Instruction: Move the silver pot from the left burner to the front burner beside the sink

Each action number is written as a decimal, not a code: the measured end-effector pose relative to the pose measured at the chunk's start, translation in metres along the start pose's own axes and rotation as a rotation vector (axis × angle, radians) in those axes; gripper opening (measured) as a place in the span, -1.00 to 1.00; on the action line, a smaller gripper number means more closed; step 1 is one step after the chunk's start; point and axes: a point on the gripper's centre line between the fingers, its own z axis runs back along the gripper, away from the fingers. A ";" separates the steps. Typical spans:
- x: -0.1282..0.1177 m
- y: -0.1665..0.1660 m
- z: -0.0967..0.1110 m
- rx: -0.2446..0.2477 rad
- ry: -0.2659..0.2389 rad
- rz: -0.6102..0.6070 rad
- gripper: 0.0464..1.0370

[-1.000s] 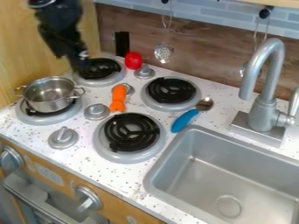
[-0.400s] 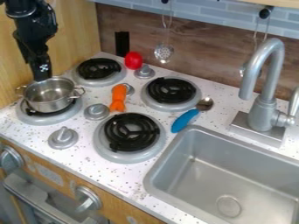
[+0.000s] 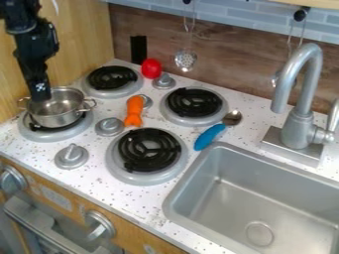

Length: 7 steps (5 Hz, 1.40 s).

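1. Hangs from the upper left as a black gripper (image 3: pixel 41 95), pointing down at the far left part of the pot (image 3: pixel 55 113).
2. Cannot tell whether open or closed; nor whether touching the rim.
3. Sits upright as a steel pot on the left burner (image 3: pixel 39 136), with two loop handles, one to each side.
4. Just beyond the pot, a back burner (image 3: pixel 112 78), with a black coil in a grey ring.
5. Behind a knob (image 3: pixel 164 82) and near the wall, a red toy (image 3: pixel 151 68).
6. Between the pot and the right burner (image 3: pixel 194 102), an orange toy (image 3: pixel 134 111), lying lengthwise towards the front burner (image 3: pixel 149 151).
7. Lies between the right burner and the sink (image 3: pixel 232 208) as a spoon (image 3: pixel 210 136), blue handle nearer the front, metal bowl towards the wall.
8. Beyond the sink, a tall, curved grey faucet (image 3: pixel 301 119).
9. Hangs in front of the wooden backsplash (image 3: pixel 232 64) as a slotted ladle (image 3: pixel 185 59).
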 end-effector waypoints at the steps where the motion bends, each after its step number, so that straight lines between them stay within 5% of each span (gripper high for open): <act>1: -0.007 0.008 -0.018 -0.015 0.013 0.021 0.90; 4: -0.013 0.010 -0.042 0.015 -0.016 0.031 0.90; 7: 0.002 -0.008 -0.059 -0.063 -0.123 -0.007 0.90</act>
